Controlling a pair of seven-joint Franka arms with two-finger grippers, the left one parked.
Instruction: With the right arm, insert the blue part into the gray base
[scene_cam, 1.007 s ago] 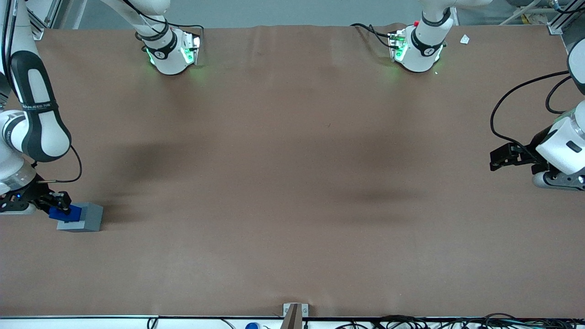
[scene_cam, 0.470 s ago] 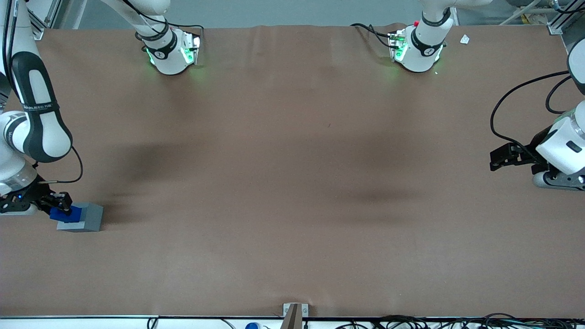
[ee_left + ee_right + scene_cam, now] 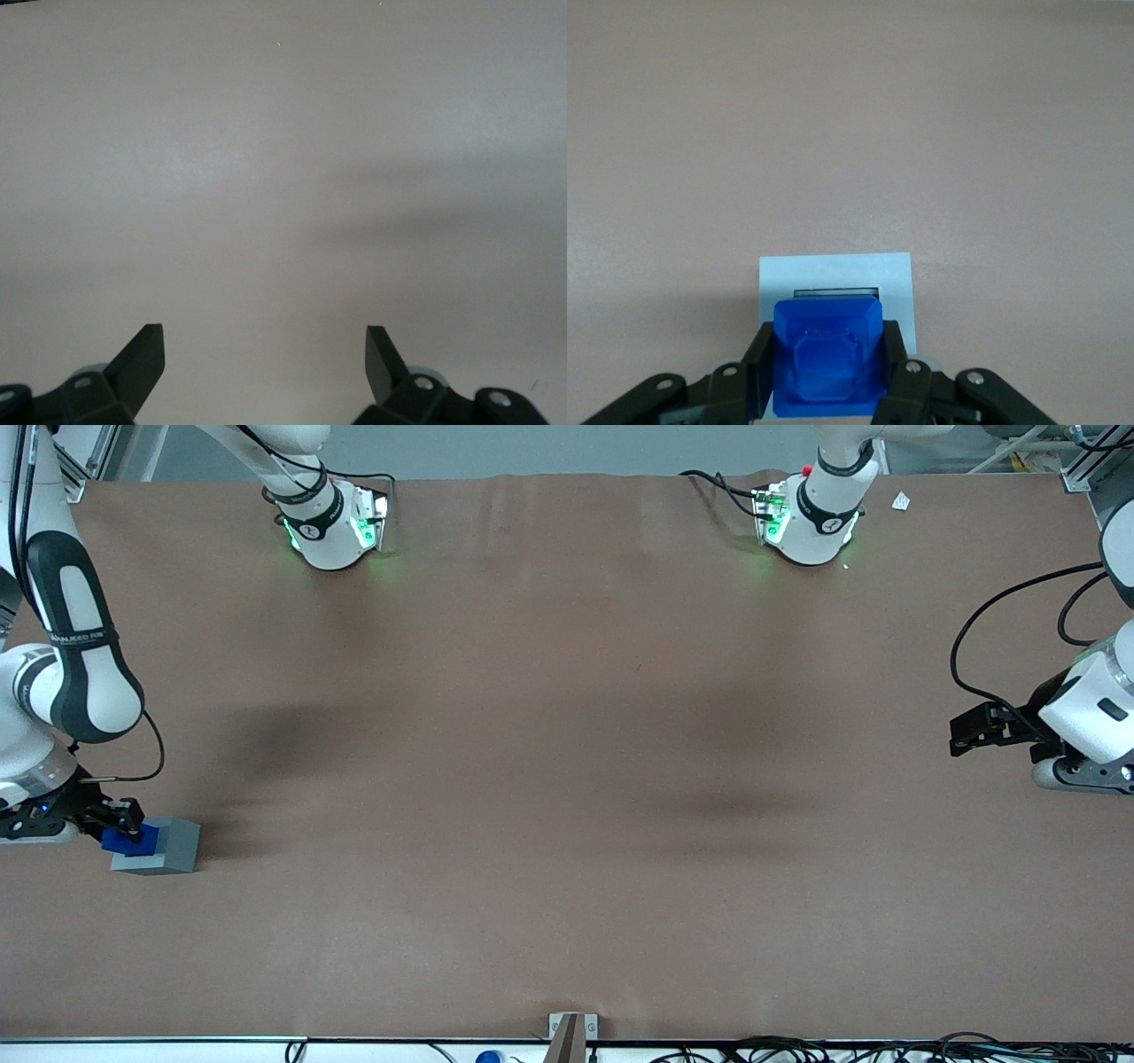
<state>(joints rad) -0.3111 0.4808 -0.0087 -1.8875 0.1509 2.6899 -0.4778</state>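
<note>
Blue plastic, hard and glossy: the part [image 3: 829, 365] looks light, rigid and somewhat slick, so a squeeze on two flat opposite side faces is the sensible hold; no risk of crushing it, judging by its solid look.

Gripper [image 3: 124, 825] sits at the working arm's end of the table, low over the base [image 3: 168, 849]. Its fingers [image 3: 764, 367] are clenched on the part, one pad on each side face; in the wrist view the part fills the gap between them, its stepped top face toward the camera.

Position of the part: directly above the base [image 3: 895, 288], overlapping most of the socket. Only a thin dark strip of socket [image 3: 835, 291] shows, at the part's 12 o'clock edge. In the front view the part [image 3: 131, 841] lies on or just over the base's top, toward its 9 o'clock edge; whether it touches or has entered the socket cannot be told.

Judgement: insertion step in hand, alignment nearly made. The exposed strip suggests a slight offset toward 6 o'clock in the wrist view; a small correction toward 12 may be needed ahead of pressing down. Rigid on rigid: an edge could catch and jam if tilted.
</note>
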